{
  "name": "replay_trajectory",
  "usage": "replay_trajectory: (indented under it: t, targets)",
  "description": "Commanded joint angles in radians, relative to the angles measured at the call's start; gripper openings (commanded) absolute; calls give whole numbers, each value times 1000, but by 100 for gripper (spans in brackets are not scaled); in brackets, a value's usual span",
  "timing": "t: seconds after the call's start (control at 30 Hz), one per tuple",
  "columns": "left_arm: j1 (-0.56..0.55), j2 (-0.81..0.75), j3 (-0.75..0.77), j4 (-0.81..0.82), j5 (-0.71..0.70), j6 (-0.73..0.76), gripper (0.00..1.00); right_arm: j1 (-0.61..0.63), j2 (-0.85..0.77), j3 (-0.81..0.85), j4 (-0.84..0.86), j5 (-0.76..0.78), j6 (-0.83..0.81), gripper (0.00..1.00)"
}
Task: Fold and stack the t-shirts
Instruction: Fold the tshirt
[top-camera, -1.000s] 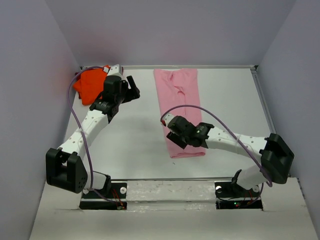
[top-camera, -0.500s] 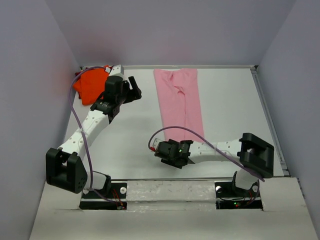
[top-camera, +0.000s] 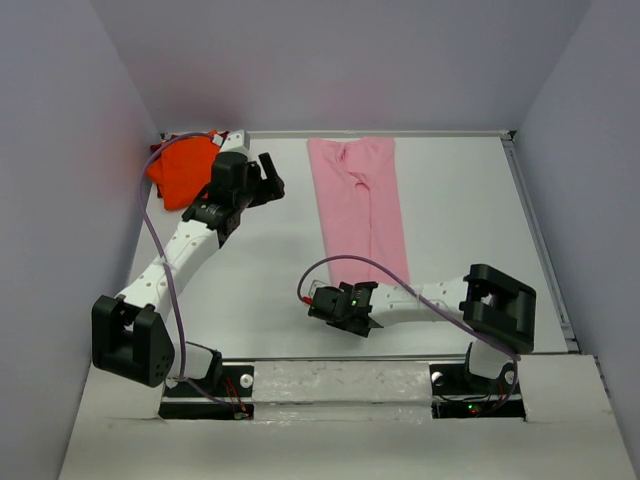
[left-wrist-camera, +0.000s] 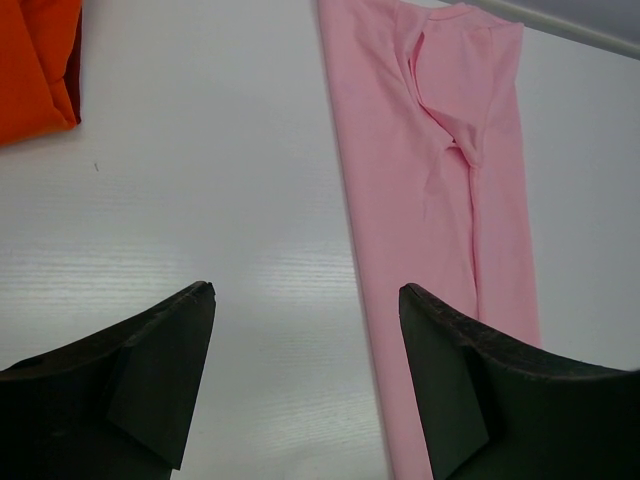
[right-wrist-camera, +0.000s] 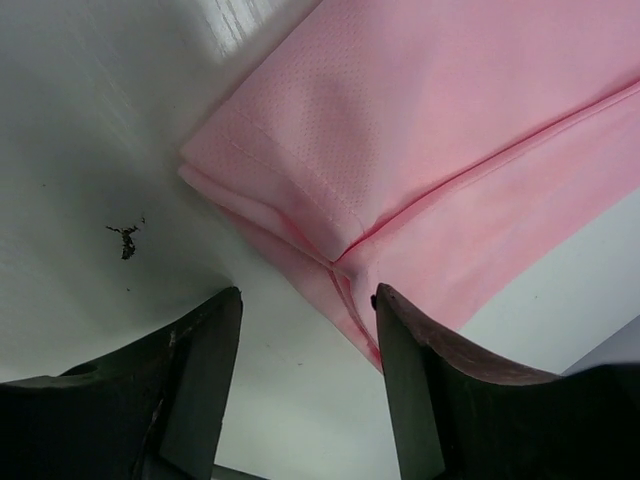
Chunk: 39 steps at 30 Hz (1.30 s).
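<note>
The pink shirt (top-camera: 358, 205) is soft knit cloth folded lengthwise into a long, narrow strip. The right wrist view shows its fine dotted weave and a stitched hem at the layered near corner. Creases and a puckered fold gather toward its far end. It lies right of the table's middle, its long axis running from the far edge toward the arms, the hemmed near end leaning slightly to the right. The orange shirt (top-camera: 180, 172) is a rumpled, folded bundle in the far left corner, and a thin sliver of the dark red shirt (left-wrist-camera: 77, 60) shows along its edge. The table (top-camera: 270, 270) is a smooth white board with a faint sheen and a small dark speck (right-wrist-camera: 125, 240) near the pink hem. Plain pale grey walls (top-camera: 350, 60) close it in on three sides. The left gripper (left-wrist-camera: 305, 295), with blunt black fingers, hangs spread wide over bare table between the orange bundle and the pink strip, holding nothing. The right gripper (right-wrist-camera: 305, 300) sits low at the pink shirt's near end. Its jaws are parted and not clamped on the cloth, and the hemmed corner lies just ahead of the gap.
</note>
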<state>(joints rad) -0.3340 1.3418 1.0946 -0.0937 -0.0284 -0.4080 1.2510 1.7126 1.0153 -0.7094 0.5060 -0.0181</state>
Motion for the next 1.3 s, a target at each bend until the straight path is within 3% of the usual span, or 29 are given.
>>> replay_trajectory:
  t: [0.0, 0.63, 1.0, 1.27]
  targets:
    - [-16, -23, 24, 26, -7, 18, 84, 5, 12, 28, -13, 43, 15, 61]
    - [-68, -35, 22, 22, -73, 38, 84, 5, 56, -7, 120, 91, 12, 47]
    - [-82, -29, 25, 9, -103, 43, 84, 5, 85, 5, 137, 71, 3, 12]
    - [-82, -26, 28, 6, -107, 43, 84, 5, 56, 74, 32, 2, 62, 0]
